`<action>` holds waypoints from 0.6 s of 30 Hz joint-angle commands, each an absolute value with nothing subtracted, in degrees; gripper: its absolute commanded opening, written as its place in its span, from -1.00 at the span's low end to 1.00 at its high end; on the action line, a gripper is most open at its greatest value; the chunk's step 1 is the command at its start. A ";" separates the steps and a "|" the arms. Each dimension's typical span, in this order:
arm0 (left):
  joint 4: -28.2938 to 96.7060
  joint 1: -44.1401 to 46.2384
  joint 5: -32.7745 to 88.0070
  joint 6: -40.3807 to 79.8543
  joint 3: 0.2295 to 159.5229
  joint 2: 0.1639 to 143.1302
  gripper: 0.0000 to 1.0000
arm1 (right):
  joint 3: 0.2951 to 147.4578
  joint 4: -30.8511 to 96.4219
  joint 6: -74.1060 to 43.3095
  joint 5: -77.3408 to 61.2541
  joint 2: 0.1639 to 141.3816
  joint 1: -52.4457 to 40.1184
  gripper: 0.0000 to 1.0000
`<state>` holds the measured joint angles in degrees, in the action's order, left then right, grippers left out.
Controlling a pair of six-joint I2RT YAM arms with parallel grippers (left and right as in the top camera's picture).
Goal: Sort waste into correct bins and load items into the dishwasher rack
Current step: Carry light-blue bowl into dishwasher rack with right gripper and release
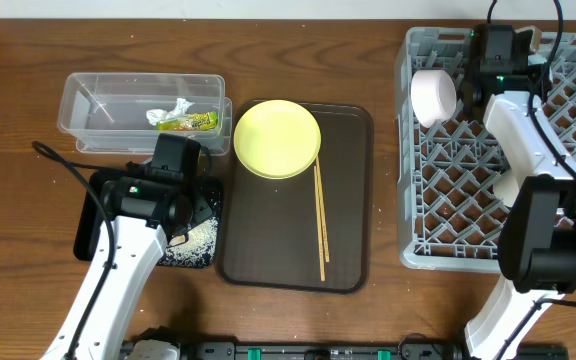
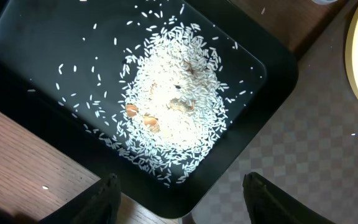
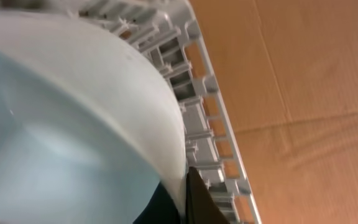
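**Left gripper** [image 2: 182, 198]: Jaws released. Both fingers [image 2: 104, 196] stand apart with nothing between them. The gripper hangs over the black tray [image 2: 36, 50], which lies on the table [image 1: 18, 200] near the front-left, its right edge beside the brown tray [image 1: 268, 230].

**Rice** [image 2: 173, 106]: Heaped at the right end of the black tray, with loose grains scattered toward its edges. A few brownish scraps sit in the heap.

**Tub** [image 1: 78, 100]: Stands at the rear-left of the table, behind the black tray. The wrapper [image 1: 190, 123] and the tissue [image 1: 173, 112] lie inside, touching each other, at the right end.

**Brown tray:** At the table centre. The plate [image 1: 277, 138] rests on its rear-left corner and overhangs the tray's edge. The chopsticks [image 1: 320, 225] lie side by side on the tray, running front to rear, with their rear ends just beside the plate.

**Rack** [image 1: 448, 200]: At the right edge of the table.

**Right gripper** [image 3: 185, 193]: Jaws clenched on the rim of the blue bowl [image 1: 433, 97]. The bowl is near the rear middle of the rack. A white item lies further forward in the rack, partly hidden by the right arm; its kind cannot be told.
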<state>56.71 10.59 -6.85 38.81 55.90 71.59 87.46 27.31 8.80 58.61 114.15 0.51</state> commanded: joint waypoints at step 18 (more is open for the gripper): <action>56.93 10.31 -8.01 39.11 55.55 71.92 0.32 | 86.15 43.48 -1.91 30.06 106.80 -0.84 -0.64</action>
<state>56.69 10.59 -6.85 38.81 55.90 71.59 86.76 42.65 -1.50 40.23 108.53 -0.54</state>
